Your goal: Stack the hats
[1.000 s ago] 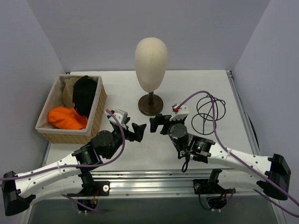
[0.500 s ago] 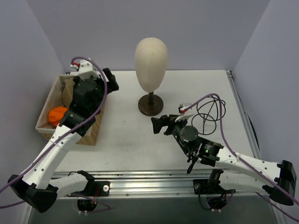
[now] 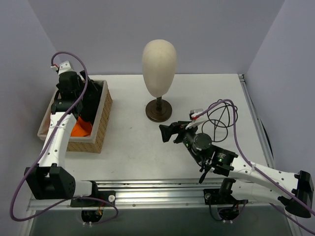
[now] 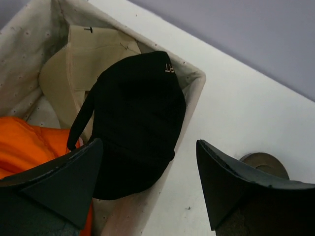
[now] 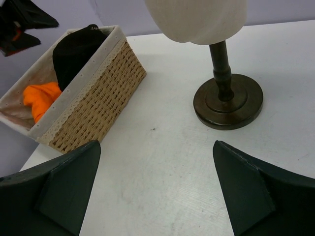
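The hats lie in a wicker basket (image 3: 101, 115) at the far left. A black cap (image 4: 135, 123) rests on top, against the basket's right wall. Behind it lies a tan cap (image 4: 83, 59), and a bright orange hat (image 4: 29, 147) fills the near end. My left gripper (image 4: 149, 143) hangs open just above the black cap, one finger over the basket and one past its right wall. In the top view the left gripper (image 3: 81, 88) stands over the basket's far end. My right gripper (image 3: 170, 132) is open and empty, well above the table's middle.
A cream head form (image 3: 159, 61) stands on a dark stand (image 3: 158, 110) at the back centre, just beyond the right gripper (image 5: 156, 145). A black cable (image 3: 219, 115) coils on the table to the right. The basket (image 5: 93, 93) sits against the left wall.
My left arm has swung from the middle of the table out to the left and now reaches over the basket. The right gripper has barely moved. Both stay open.
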`<state>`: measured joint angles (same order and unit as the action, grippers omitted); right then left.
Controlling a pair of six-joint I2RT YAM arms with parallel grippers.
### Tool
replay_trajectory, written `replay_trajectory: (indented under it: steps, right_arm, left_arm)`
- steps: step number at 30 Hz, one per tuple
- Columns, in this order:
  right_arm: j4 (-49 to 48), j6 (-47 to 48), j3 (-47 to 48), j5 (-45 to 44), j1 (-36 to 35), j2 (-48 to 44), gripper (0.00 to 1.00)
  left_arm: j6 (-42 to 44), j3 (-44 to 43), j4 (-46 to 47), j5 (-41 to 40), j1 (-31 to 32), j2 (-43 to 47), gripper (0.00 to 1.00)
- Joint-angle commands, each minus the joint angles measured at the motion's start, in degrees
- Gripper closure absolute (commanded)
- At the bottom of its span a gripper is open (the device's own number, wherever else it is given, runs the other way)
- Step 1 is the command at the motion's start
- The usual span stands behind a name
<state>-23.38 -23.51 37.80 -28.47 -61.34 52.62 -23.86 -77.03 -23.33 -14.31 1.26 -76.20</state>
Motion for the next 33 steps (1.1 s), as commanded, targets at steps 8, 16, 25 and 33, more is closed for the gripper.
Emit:
replay_trajectory:
  steps: [8,16,25,33]
  right_arm:
    - [-1.85,0.83,0.43,0.26,-0.45,-1.12,0.06]
    - [-1.5,0.92,0.78,-0.53,-0.45,-0.15,0.06]
    - [-1.15,1.09,1.05,-0.8,-0.45,0.29,0.06]
    - [-0.53,2.58,1.49,-1.76,-0.45,-0.15,0.06]
  left_arm:
    - [-1.1,-0.66,-1.63,5.69,-4.77,-7.2,0.2]
    - [-1.1,-1.45,-2.68,6.39,-5.3,-9.58,0.31]
    - [-0.31,-1.89,-1.63,8.59,-5.3,-7.21,0.75]
    - [0.48,-6.54,-2.33,11.14,-5.21,-1.5,0.98]
